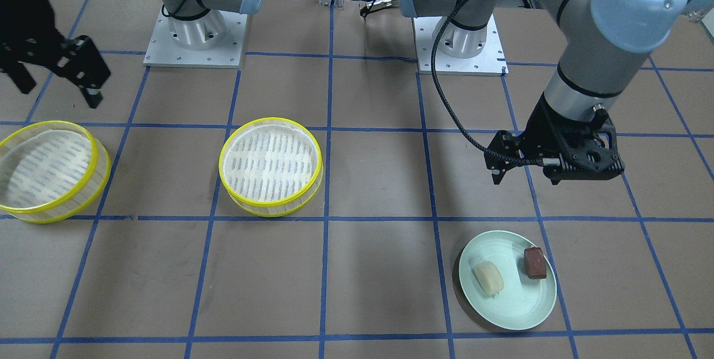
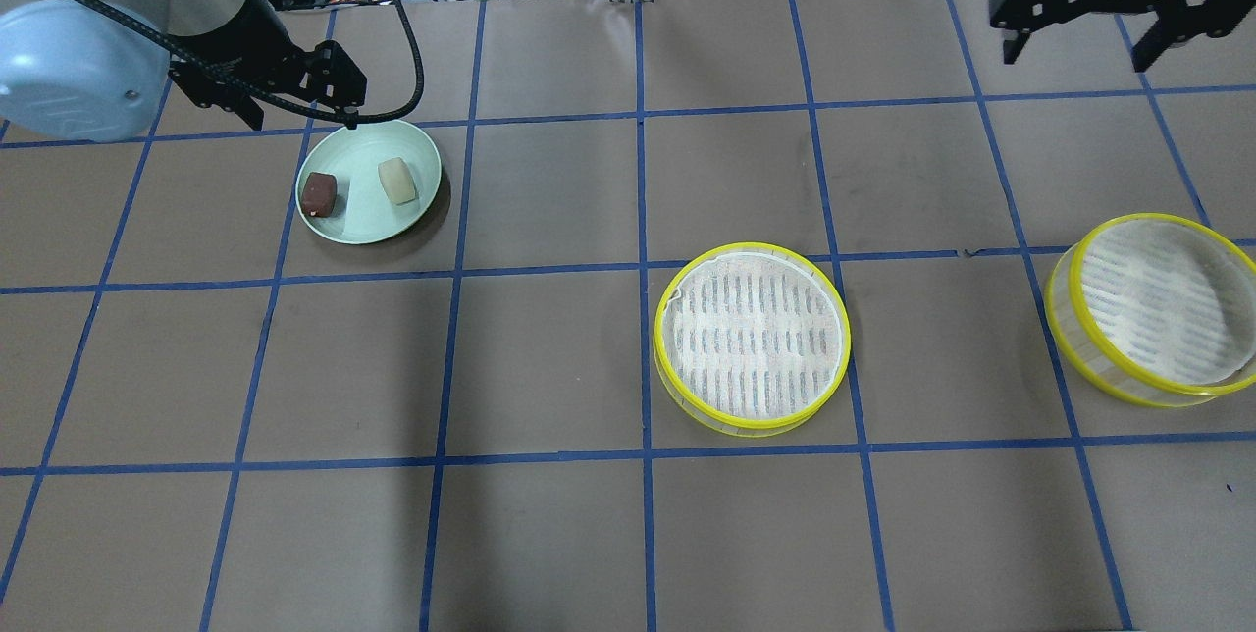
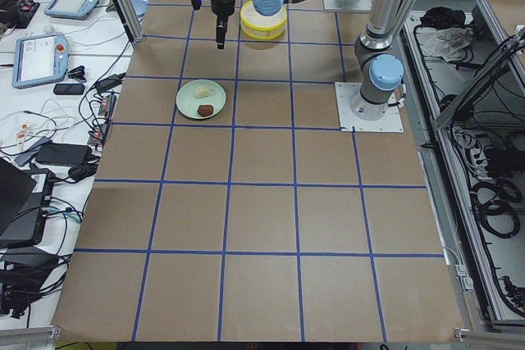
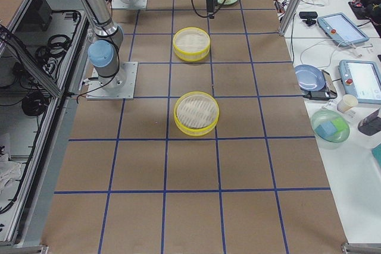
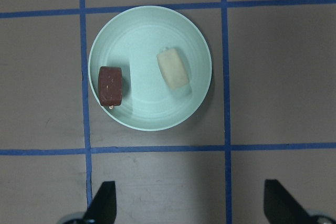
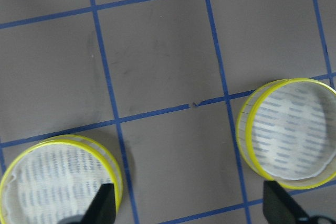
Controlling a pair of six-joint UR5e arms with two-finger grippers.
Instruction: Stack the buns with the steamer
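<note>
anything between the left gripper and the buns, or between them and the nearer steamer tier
Nothing visible. The open left gripper hangs beside the green plate, where the cream bun and brown bun lie uncovered; only bare table lies between plate and nearer steamer tier.

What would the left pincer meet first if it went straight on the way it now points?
Likely bare table just short of the green plate: the left pincer is open, framing brown table top. Depth is unclear; the plate's rim might come first.
</note>
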